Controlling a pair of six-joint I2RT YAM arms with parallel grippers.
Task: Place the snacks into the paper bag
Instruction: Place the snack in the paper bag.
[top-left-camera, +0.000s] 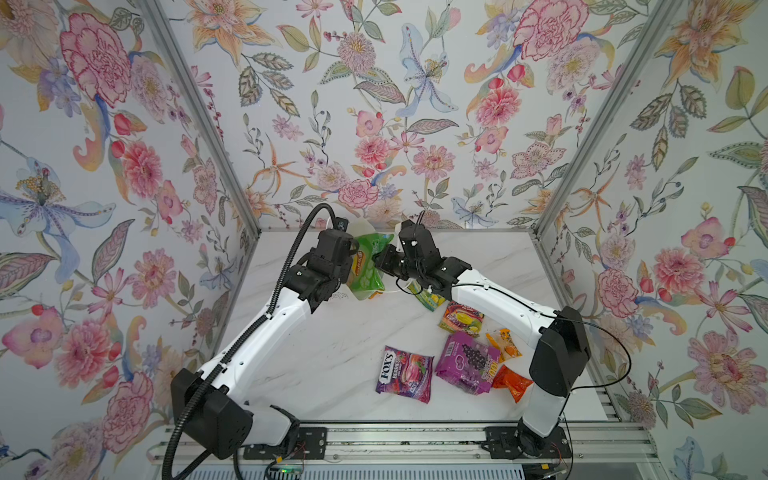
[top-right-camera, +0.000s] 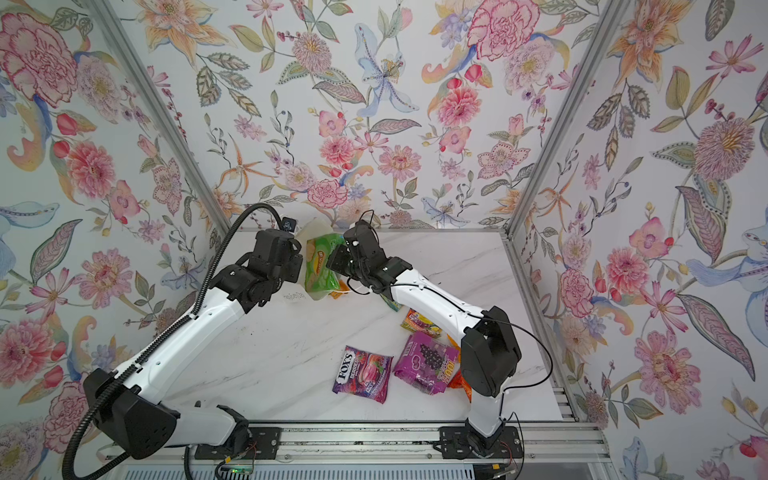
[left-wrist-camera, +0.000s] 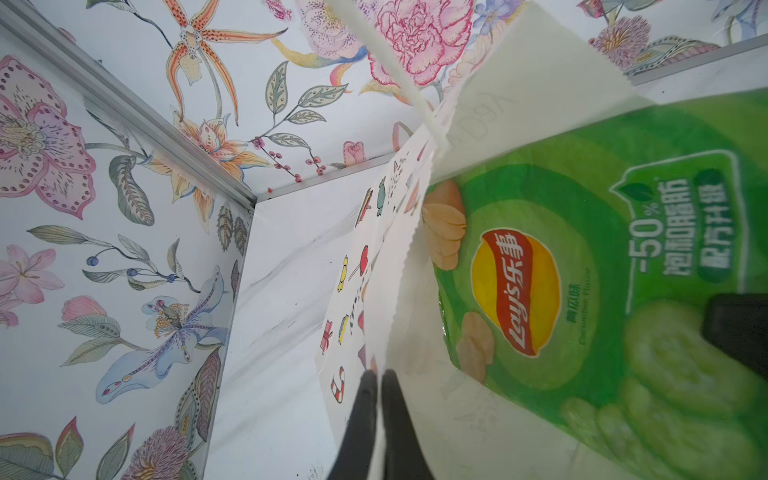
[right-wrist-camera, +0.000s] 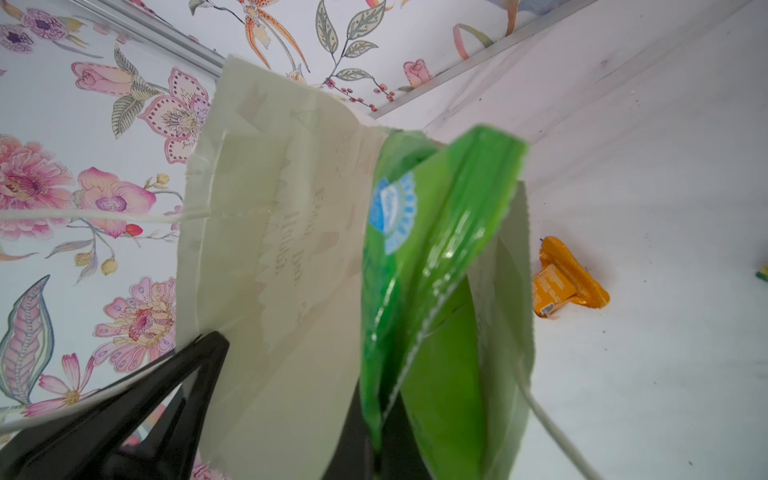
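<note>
The white paper bag (top-left-camera: 362, 227) (top-right-camera: 316, 227) stands at the back of the table, its mouth held open. My left gripper (left-wrist-camera: 379, 376) is shut on the bag's wall (left-wrist-camera: 415, 291), pinching the paper edge. My right gripper (right-wrist-camera: 380, 432) (top-left-camera: 380, 259) is shut on a green Lay's packet (right-wrist-camera: 449, 249) (top-left-camera: 368, 266) (left-wrist-camera: 623, 270), which sits partly inside the bag (right-wrist-camera: 270, 249). More snacks lie on the table: a purple FOX'S packet (top-left-camera: 405, 374), a purple grape packet (top-left-camera: 467, 361), an orange-yellow packet (top-left-camera: 461, 318) and a small orange sachet (right-wrist-camera: 565, 278) beside the bag.
Orange sachets (top-left-camera: 505, 343) (top-left-camera: 511, 380) lie close to my right arm's elbow (top-left-camera: 559, 357). A yellow-green packet (top-left-camera: 428, 299) is half under the right forearm. Flowered walls with aluminium posts (top-left-camera: 582, 137) close in three sides; a metal rail (top-left-camera: 395, 440) runs along the front.
</note>
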